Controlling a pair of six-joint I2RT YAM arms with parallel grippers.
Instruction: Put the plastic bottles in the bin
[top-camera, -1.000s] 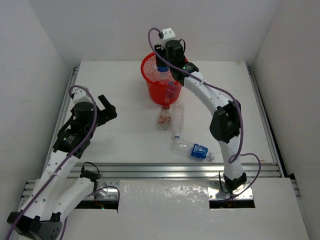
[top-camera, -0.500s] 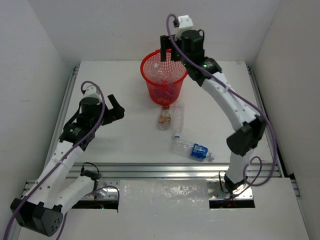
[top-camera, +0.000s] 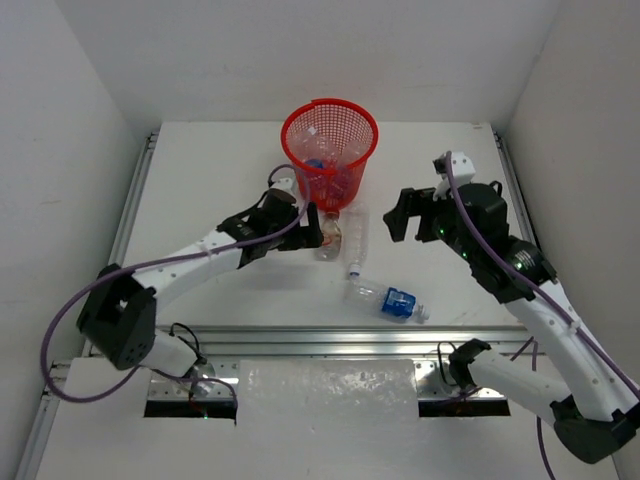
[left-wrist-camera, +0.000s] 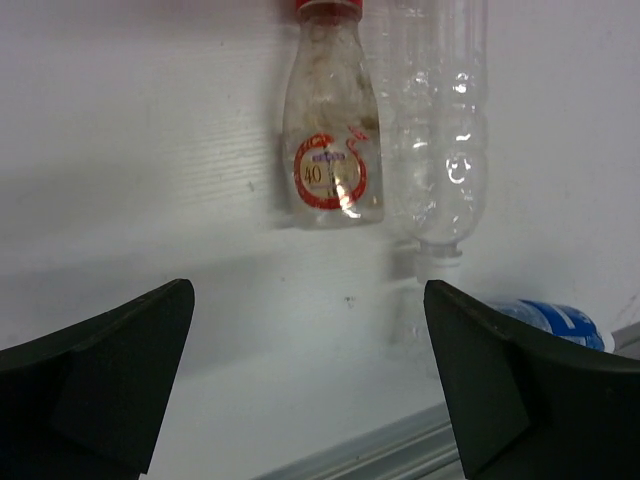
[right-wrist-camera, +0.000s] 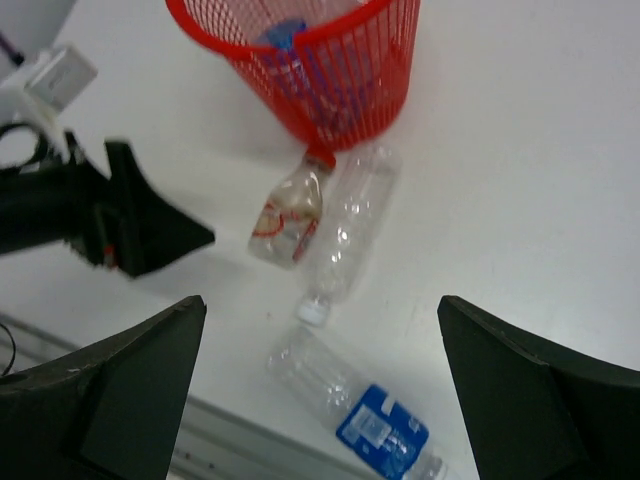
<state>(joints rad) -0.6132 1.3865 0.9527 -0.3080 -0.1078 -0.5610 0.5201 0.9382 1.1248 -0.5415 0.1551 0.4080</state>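
The bin stands upright near the far edge of the bench, and bottles lie inside it. One with a blue label shows through the red mesh, with clear plastic above it.

Three bottles lie on the bench in front of the bin. The bottle with the brownish-orange label points its neck at the foot of the bin. The unlabelled bottle lies just beside it on the right, roughly parallel, with its white cap towards the near edge. The blue-labelled bottle lies on its side closer to the metal rail, apart from the other two.

The left claw hangs low just left of the brownish-orange bottle. Its jaws are spread wide and empty, and they face that bottle and its clear neighbour. The right claw hovers right of the pair, higher up, also wide apart and holding nothing. Its camera looks down on all three loose bottles and the bin.
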